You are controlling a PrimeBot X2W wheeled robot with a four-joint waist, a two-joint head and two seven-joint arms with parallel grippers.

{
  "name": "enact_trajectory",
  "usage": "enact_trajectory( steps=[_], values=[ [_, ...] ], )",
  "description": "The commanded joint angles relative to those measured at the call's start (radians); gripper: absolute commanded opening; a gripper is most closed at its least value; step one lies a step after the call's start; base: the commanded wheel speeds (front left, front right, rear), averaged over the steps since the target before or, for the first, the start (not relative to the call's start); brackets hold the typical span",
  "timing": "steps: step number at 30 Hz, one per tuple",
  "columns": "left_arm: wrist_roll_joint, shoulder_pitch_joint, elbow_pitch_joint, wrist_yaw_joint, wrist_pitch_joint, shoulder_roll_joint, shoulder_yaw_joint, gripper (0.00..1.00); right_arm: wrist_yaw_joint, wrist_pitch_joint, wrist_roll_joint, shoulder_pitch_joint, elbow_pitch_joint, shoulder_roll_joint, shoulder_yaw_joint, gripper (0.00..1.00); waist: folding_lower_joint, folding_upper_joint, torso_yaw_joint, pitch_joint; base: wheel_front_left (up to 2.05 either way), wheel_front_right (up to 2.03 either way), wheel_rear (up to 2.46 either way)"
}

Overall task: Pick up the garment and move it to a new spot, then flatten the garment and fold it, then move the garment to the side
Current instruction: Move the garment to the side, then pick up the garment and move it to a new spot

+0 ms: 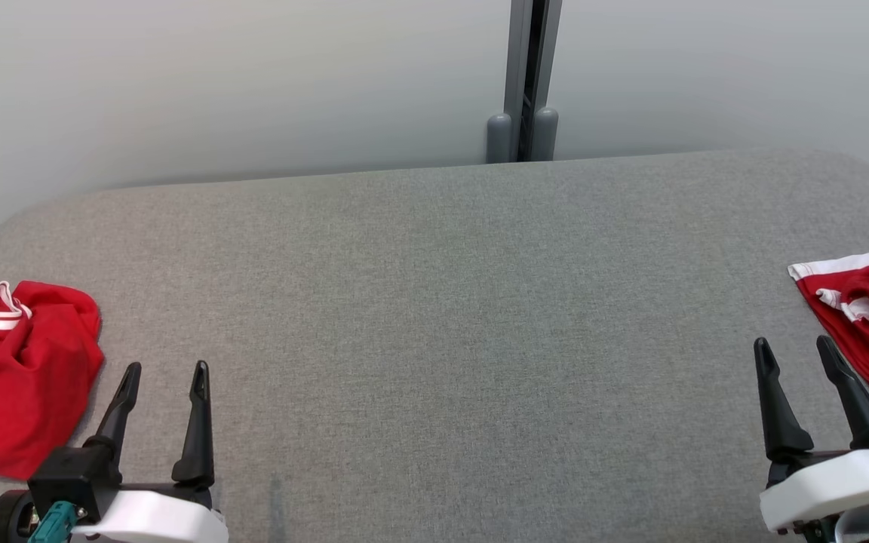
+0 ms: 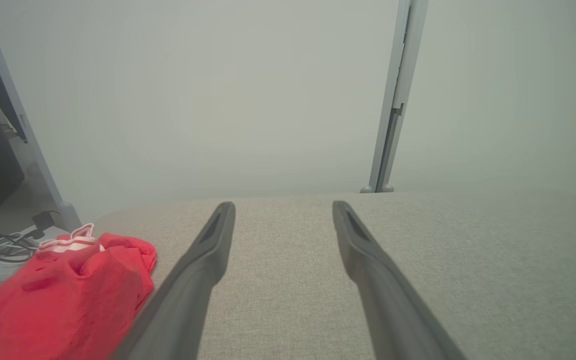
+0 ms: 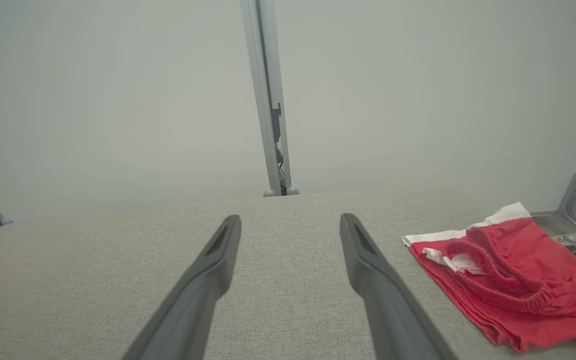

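- Head view has the left fingers (image 1: 198,422) at the lower left, spread wide with nothing between them, hanging over the near edge of the bench (image 1: 434,302).
- At the lower right, the right fingers (image 1: 775,403) are likewise spread wide and hold nothing.
- Just beside the left fingers, on their outer side, a crumpled garment (image 1: 23,369) lies in a red heap with white striped trim. It sits at the bench's left end, apart from the fingers.
- Near the right fingers, a second garment (image 1: 868,317) lies at the bench's right end and runs off the edge of the head view. It is also red with a white band, and in the right wrist view it lies flatter, seemingly doubled over.
- Between the two garments the grey bench top is open.
- The step in hand looks like the very first, the pick-up, which is not yet begun. I cannot tell for sure which garment is meant, but the crumpled one seems the likelier, since the flatter one looks already set aside.
- The next move probably calls for the left fingers to swing outward, drop onto the heap and pinch a good bunch of cloth. They would then carry it to the open middle.
- As for containers, both garments lie straight on the bench cloth, not in anything.
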Motion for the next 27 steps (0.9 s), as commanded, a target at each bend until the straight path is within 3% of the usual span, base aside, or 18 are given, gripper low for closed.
enact_trajectory(
  steps=[1,27],
  values=[
    [-0.001,0.011,-0.003,0.007,0.004,0.007,0.000,1.00,-0.001,0.004,-0.004,0.016,-0.006,-0.004,-0.005,1.00,0.0000,-0.0001,0.000,-0.008,0.00,0.00,0.00],
    [-0.007,-0.009,-0.012,0.016,0.019,0.004,-0.024,1.00,-0.001,0.020,0.003,0.043,-0.037,-0.004,-0.015,1.00,0.0000,-0.0001,0.007,-0.006,0.00,0.00,0.00]
  ],
)
